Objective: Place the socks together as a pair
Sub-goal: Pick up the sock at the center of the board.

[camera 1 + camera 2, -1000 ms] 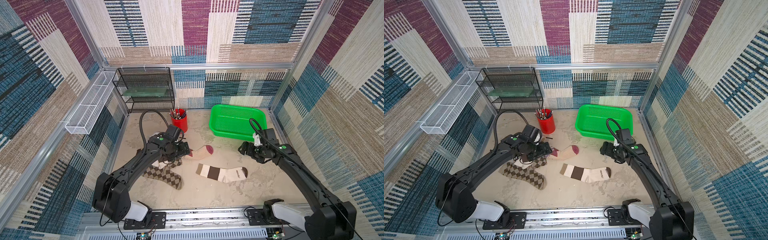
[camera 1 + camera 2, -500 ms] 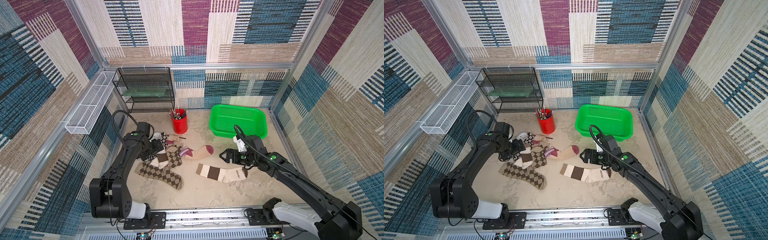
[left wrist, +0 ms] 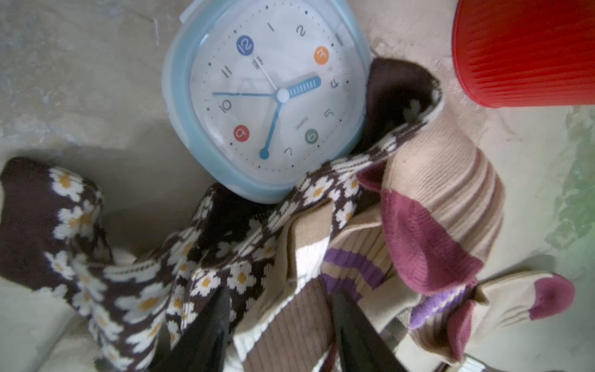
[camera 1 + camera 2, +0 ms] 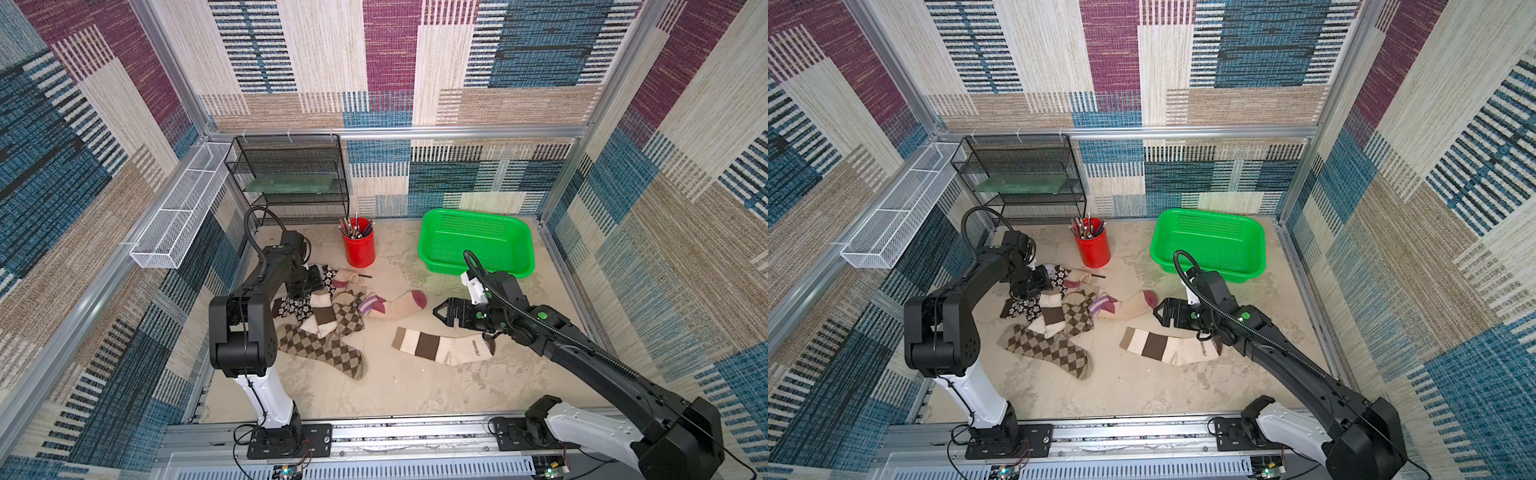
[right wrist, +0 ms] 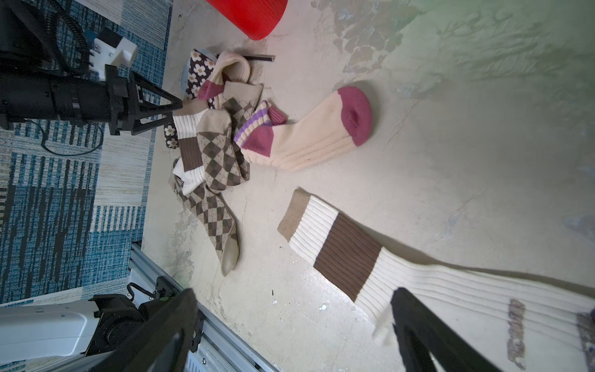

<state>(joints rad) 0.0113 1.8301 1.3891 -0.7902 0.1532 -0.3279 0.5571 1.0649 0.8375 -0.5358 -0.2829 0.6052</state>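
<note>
A heap of socks lies at the left of the floor: brown argyle ones (image 4: 324, 351), a dark floral one (image 4: 291, 308), a beige one with a maroon toe (image 4: 395, 306) and a cream-brown one (image 4: 322, 312). My left gripper (image 4: 308, 286) reaches into the heap. In the left wrist view its fingers (image 3: 349, 325) are closing on either side of the cream-brown sock's (image 3: 289, 325) cuff. A second cream-brown sock (image 4: 442, 348) lies flat by itself at mid-floor. Above its toe end my right gripper (image 4: 441, 312) hovers wide open, holding nothing (image 5: 289, 299).
A pale blue clock (image 3: 267, 96) lies face up, partly over the floral sock. A red cup (image 4: 358, 248) of pens stands behind the heap. The green basket (image 4: 473, 215) sits at the back right, a black wire shelf (image 4: 291, 178) at the back left.
My left gripper has drawn back leftward from the maroon-toed sock to the heap's left side and narrowed onto the cream-brown sock. The right gripper has swung left over the lone sock.
</note>
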